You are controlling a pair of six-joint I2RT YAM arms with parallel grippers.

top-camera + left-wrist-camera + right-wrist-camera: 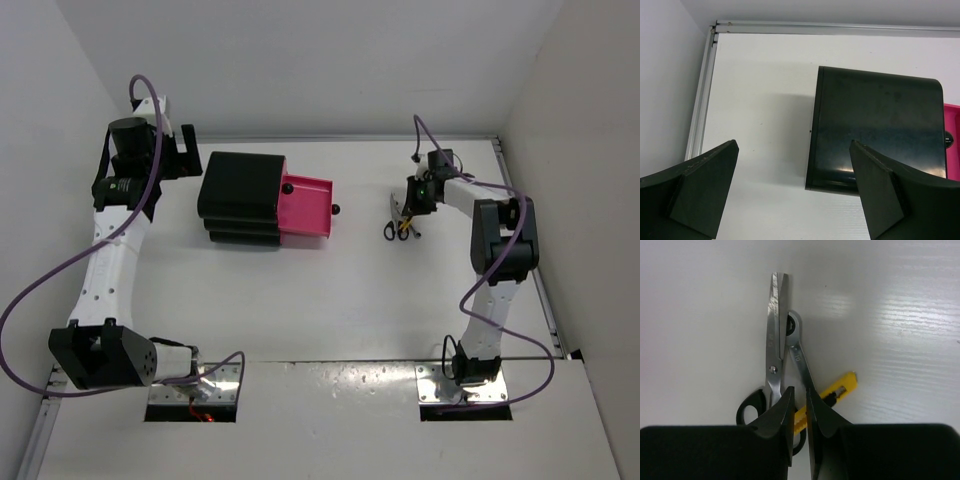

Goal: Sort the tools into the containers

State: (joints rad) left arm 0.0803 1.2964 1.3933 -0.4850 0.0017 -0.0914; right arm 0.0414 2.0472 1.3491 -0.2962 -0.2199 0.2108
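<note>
The white table [350,300] carries a black cabinet [240,190], scissors [774,355], wrench [797,352] and yellow cutter [842,385].

No legible words, brands or signs in any view, one tiny stamped mark midway along the wrench [797,359] shank in the right wrist view, possibly a digit, too blurred to read

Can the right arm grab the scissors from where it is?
Probably yes. The right gripper sits right over the scissors but the yellow cutter lies across their handles. Its fingers are nearly shut, though, and a wrench and yellow cutter crowd them.
</note>
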